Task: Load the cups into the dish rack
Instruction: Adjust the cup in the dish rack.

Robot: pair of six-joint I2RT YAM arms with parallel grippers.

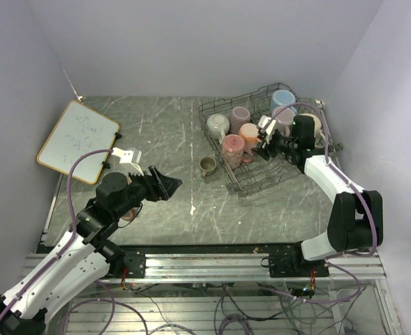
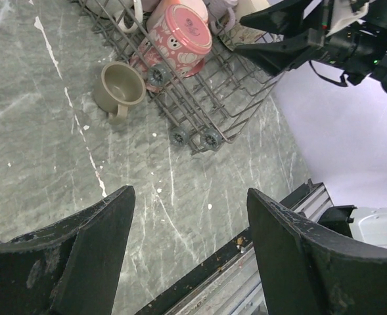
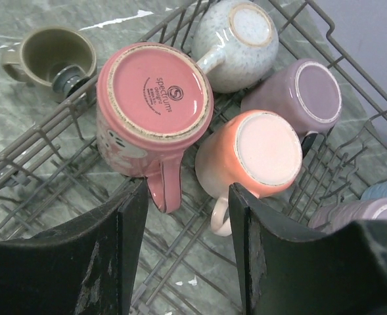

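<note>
Grey marbled table (image 1: 170,132) and pale lavender walls (image 1: 191,42) fill the top view. The dish rack (image 1: 255,180) sits at the far right, with five cups clear in it: light blue (image 1: 283,100), mauve (image 1: 240,115), speckled cream (image 1: 217,124), peach (image 1: 249,132) and pink (image 1: 233,146). The right arm hides part of the rack's right side. The right gripper (image 1: 264,143) hangs over the rack near the peach cup; its jaws are hard to make out here. The small olive cup (image 1: 207,165) stands on the table just outside the rack's left edge. The left gripper (image 1: 167,185) is spread apart and empty, well short of the olive cup. A whiteboard (image 1: 78,142) lies at the far left.

From the left wrist, the left gripper (image 2: 186,249) is wide apart with bare table (image 2: 48,164) between its fingers. The olive cup (image 2: 117,84) stands mouth up beyond, just beside the rack (image 2: 200,111). The pink cup (image 2: 180,33) is just below the top edge.

From the right wrist, the right gripper (image 3: 186,256) is parted, holding nothing, above the pink cup (image 3: 155,92) and peach cup (image 3: 259,154), both base up. The mauve (image 3: 311,92) and cream (image 3: 242,39) cups lie beyond. The olive cup (image 3: 48,56) sits outside the wire (image 3: 42,151). Cups at the lower right are cropped.
</note>
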